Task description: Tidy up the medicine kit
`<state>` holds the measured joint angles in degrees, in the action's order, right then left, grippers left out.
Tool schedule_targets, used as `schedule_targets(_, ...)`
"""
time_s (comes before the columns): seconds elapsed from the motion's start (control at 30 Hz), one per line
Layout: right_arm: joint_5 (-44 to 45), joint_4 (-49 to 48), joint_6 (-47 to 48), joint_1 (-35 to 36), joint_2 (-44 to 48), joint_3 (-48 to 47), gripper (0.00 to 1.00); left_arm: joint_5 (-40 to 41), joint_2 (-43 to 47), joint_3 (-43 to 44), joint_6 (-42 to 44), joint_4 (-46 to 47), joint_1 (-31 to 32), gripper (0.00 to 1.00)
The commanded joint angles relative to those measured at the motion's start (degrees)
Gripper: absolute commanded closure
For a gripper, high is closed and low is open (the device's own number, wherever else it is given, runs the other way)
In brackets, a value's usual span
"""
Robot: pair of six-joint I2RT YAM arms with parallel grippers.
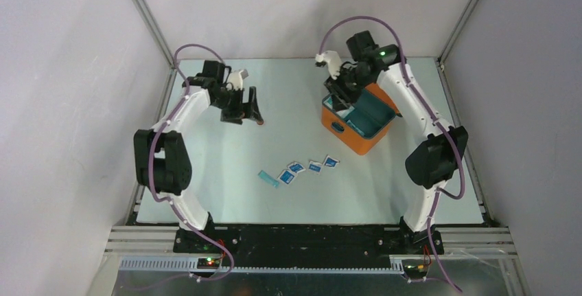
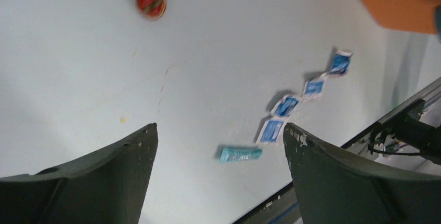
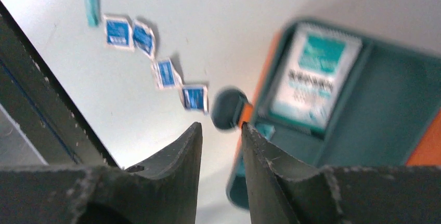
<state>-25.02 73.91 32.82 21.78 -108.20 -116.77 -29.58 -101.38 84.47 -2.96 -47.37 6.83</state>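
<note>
right wrist: packet (image 3: 312, 76) print in medicine kit (image 3: 387, 115) blurred; right jaws slightly parted, empty; left wrist: jaws wide, empty.

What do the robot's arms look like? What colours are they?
The left arm and right arm are white tubes with chunky black joints, each trailing a purple cable. The left gripper and right gripper have two dark, scuffed fingers. A small green light glows on the right arm.
</note>
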Motion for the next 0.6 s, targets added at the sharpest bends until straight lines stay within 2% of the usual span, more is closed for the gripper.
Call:
schedule_targets(0.0, -3.6, -19.5, -4.8, 5.8, 4.3, 7.0, 0.59, 7.9, 7.3, -7.0, -3.6, 0.3, -1.6, 0.06)
schedule_targets(0.03, -3.5, -22.8, -5.3, 8.0, 3.9, 7.9, 0.59, 8.4, 8.1, -8.8, -3.9, 0.8, -1.8, 0.06)
schedule_targets(0.17, -4.6, -24.1, -6.8, 15.1, -1.0, 9.3, 0.58, 10.2, 11.7, -12.1, -7.4, 2.0, -4.2, 0.06)
schedule_targets(0.4, -3.9, -26.8, -12.2, 28.0, -6.2, 14.5, 0.57, 14.4, 15.9, -12.9, -11.1, 5.4, -9.1, 0.04)
schedule_targets(0.47, -3.2, -28.6, -14.9, 30.4, -6.7, 16.8, 0.54, 15.1, 17.0, -13.2, -12.2, 5.8, -10.4, 0.03)
schedule_targets(0.57, -1.0, -30.3, -18.5, 32.9, -8.5, 18.1, 0.42, 14.7, 18.6, -13.8, -14.1, 6.1, -13.1, 0.03)
